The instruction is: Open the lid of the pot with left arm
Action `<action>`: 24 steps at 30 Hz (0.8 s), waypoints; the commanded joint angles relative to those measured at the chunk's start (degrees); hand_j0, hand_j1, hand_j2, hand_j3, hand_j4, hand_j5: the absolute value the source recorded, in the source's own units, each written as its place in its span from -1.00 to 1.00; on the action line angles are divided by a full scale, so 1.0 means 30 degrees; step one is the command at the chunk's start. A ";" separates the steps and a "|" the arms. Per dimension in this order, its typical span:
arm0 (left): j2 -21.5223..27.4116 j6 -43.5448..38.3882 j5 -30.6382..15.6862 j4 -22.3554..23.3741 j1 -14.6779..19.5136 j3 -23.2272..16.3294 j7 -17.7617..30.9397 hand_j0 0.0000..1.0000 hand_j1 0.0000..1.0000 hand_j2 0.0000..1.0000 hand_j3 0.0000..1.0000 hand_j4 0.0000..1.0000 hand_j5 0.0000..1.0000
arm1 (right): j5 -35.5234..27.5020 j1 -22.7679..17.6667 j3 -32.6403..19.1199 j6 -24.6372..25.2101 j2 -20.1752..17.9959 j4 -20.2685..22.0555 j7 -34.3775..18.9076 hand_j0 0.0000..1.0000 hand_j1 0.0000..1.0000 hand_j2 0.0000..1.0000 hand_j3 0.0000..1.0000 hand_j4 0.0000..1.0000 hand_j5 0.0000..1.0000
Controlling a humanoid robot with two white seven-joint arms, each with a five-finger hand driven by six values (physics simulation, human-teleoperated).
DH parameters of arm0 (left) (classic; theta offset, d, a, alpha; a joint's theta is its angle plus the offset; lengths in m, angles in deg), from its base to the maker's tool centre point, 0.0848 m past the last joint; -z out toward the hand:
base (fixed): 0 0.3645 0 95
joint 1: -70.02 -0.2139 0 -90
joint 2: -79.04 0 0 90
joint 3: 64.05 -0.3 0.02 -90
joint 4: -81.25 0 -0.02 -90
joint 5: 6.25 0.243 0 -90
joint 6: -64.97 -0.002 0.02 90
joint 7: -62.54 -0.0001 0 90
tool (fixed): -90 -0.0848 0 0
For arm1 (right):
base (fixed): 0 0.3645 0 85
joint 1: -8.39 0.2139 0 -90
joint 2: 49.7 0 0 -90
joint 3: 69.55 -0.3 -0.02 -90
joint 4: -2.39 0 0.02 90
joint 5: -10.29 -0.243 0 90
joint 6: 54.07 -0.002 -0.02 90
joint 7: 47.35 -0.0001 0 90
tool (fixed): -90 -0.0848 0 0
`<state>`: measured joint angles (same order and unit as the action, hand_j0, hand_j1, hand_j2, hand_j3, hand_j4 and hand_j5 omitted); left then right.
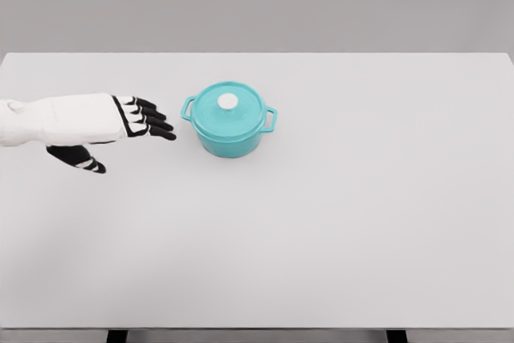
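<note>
The left hand [120,126] reached in from the left edge above the table [337,230], its fingers [152,118] spread and extended toward the pot [229,130], the thumb hanging below. It held nothing and touched nothing. The teal pot stood near the hand, apart from the fingertips, with its lid [227,112] on and a white knob [228,101] at the top.

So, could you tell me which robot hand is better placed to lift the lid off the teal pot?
The left robot hand. It is over the white table just left of the round teal pot, fingers spread toward the teal lid's white knob, holding nothing. The right arm is out of view.
</note>
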<state>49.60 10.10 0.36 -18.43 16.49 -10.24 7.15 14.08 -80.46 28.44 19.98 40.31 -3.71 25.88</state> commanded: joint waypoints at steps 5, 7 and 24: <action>-0.4306 -0.0043 -0.0295 0.2431 0.4977 -0.4430 0.0129 1.00 1.00 1.00 1.00 1.00 1.00 | -0.0063 -0.0293 -0.0085 0.0013 -0.0002 -0.0104 0.0023 1.00 1.00 1.00 1.00 1.00 1.00; -0.5127 -0.0043 -0.1586 0.3926 0.6707 -0.5400 0.0129 1.00 1.00 1.00 1.00 1.00 1.00 | -0.0063 -0.0293 -0.0085 0.0013 -0.0002 -0.0134 0.0023 1.00 1.00 1.00 1.00 1.00 1.00; -1.1398 -0.0043 -0.1147 1.4180 1.0430 -0.9297 0.0129 1.00 1.00 1.00 1.00 1.00 1.00 | -0.0034 -0.0293 -0.0085 0.0013 -0.0002 -0.0104 0.0023 1.00 1.00 1.00 1.00 1.00 1.00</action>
<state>15.78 10.13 -2.62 22.53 47.78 -37.77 7.57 13.90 -81.34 28.19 20.04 40.31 -4.08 25.97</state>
